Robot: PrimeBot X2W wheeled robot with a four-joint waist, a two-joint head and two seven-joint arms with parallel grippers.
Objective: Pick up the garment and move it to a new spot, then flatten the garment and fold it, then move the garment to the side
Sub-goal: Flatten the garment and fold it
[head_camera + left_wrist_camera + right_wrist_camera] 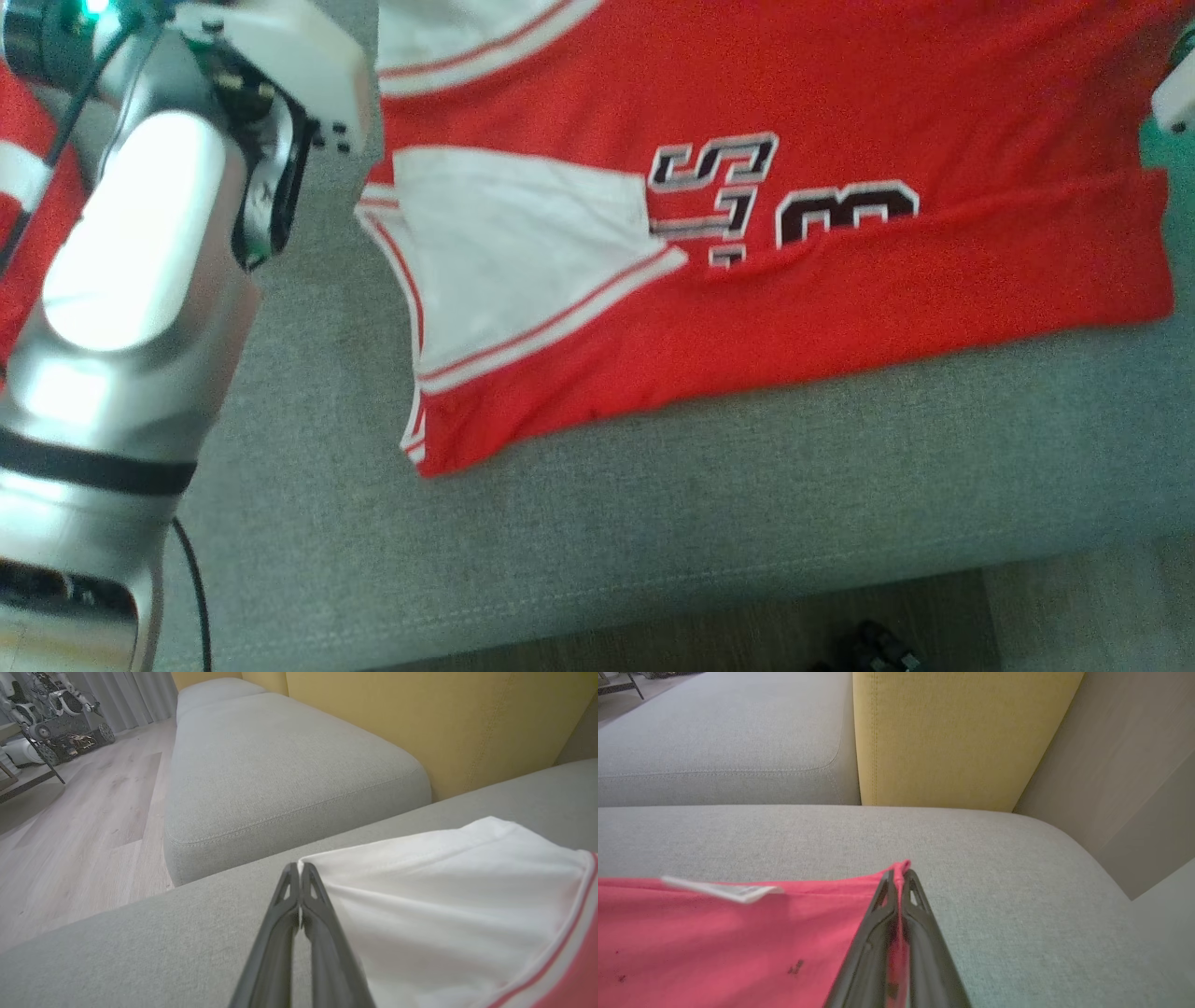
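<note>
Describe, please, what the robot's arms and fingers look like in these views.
The left forearm is glossy silver and rounded, ringed by a black band, with a thin black cable beside it and a white wrist housing. The left gripper and right gripper each have two long dark fingers, tapering, with triangular cut-outs near the tips.

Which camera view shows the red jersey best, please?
The head view: the jersey lies spread over the grey cushion, lettering visible. The left wrist view shows a white sleeve pinched in shut jaws; the right wrist view, a red edge and white tag.
</note>
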